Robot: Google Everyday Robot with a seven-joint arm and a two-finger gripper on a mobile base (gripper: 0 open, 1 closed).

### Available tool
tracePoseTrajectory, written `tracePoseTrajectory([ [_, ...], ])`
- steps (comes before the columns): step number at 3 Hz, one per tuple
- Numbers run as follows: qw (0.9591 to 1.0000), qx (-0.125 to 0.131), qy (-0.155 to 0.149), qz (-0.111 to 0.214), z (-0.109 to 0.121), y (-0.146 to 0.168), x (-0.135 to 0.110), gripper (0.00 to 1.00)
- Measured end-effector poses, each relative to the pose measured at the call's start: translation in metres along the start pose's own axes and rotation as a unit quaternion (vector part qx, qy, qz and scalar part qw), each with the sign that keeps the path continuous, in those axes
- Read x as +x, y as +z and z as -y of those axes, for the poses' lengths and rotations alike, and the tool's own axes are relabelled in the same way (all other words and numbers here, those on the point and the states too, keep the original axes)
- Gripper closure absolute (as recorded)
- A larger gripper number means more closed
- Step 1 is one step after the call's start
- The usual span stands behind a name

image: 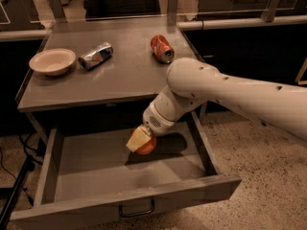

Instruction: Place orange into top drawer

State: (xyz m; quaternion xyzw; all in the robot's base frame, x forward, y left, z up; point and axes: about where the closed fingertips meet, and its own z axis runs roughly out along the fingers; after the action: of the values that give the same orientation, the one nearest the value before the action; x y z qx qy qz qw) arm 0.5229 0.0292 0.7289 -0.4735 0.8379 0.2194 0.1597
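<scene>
The top drawer [124,202] is pulled wide open below the grey table, its dark loop handle at the front centre. My gripper [140,140] reaches down into the drawer from the right on the white arm. It is shut on the orange [146,146], which shows under the pale finger and sits low inside the drawer, still above the floor, right of centre.
On the table [120,75] stand a cream bowl [52,61] at the left, a crushed silver can [96,55] lying beside it, and a red-orange soda can [162,48] on its side. A dark cable runs along the floor at the left.
</scene>
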Motion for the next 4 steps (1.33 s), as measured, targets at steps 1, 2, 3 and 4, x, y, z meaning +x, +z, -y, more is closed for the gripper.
tracePoseTrajectory([
  [1, 0.9999, -0.01, 0.011, -0.004, 0.002, 0.019, 0.007, 1.0],
  [2, 0.9996, -0.02, 0.021, -0.006, 0.006, 0.038, 0.016, 1.0],
  [3, 0.999, -0.029, 0.035, -0.006, 0.008, 0.053, 0.028, 1.0],
  [4, 0.9981, -0.035, 0.05, -0.007, 0.007, 0.064, 0.043, 1.0],
])
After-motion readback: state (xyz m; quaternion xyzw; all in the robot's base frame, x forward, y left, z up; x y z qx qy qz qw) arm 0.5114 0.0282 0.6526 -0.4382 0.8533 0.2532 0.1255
